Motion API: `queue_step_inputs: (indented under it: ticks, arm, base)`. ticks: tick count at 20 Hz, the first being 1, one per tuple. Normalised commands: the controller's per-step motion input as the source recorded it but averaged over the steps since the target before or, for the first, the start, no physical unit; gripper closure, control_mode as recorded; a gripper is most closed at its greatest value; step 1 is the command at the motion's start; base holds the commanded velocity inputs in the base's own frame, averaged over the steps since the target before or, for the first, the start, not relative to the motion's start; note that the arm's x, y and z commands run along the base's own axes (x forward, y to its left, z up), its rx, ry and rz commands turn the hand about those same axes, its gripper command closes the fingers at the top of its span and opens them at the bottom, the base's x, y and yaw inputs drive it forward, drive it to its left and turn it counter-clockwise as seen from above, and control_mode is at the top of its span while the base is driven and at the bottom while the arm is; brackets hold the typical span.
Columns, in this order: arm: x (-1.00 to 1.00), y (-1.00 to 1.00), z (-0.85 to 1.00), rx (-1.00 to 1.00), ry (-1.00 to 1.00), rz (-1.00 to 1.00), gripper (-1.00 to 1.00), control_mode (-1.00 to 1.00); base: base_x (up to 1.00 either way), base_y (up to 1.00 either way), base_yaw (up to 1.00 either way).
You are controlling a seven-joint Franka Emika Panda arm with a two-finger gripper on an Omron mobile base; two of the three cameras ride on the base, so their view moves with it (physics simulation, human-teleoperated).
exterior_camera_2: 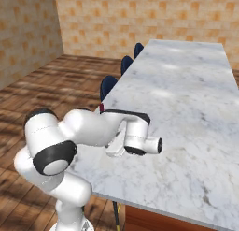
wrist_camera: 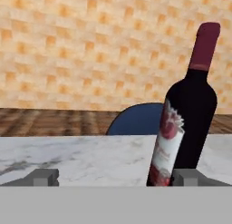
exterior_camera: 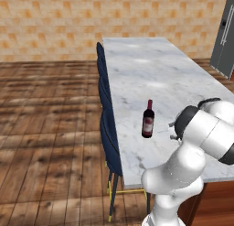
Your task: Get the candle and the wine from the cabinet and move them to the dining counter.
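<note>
Hand view: wine bottle upright on the marble, fingers wide apart and holding nothing.

The wine [wrist_camera: 186, 114] stands on the dining counter [exterior_camera: 155, 69], near its long edge on the chair side; in the left base view it [exterior_camera: 147, 119] is a little in from that edge, with a dark blue chair [exterior_camera: 109, 138] just beside and below. In the hand view the gripper [wrist_camera: 115, 177] has its two fingertips [wrist_camera: 44, 177] spread far apart; the bottle is beyond the right tip, and I cannot tell if it touches it. Much bare marble extends behind the bottle to the far end of the counter. The wooden floor [exterior_camera: 45, 129] on the chair side is open.
</note>
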Motion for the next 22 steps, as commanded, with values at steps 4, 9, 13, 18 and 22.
queue_step_inputs:
  ticks: [4,9,13,18,22]
  arm:
    - [-0.38,0.06,0.42,-0.02,0.05,-0.33,-1.0,-1.0]
    - [-0.3,0.05,0.48,-0.06,0.15,-0.28,-1.0,-1.0]
    - [-0.28,0.03,0.53,-0.03,0.2,-0.24,-1.0,-1.0]
    - [-0.34,0.0,0.49,-0.06,0.19,-0.19,-1.0,-1.0]
    - [-0.38,0.0,0.44,-0.06,0.19,-0.17,-1.0,-1.0]
  base:
    - [0.0,0.0,0.0]
    - [0.0,0.0,0.0]
    - [0.0,0.0,0.0]
    - [0.0,0.0,0.0]
    - [0.0,0.0,0.0]
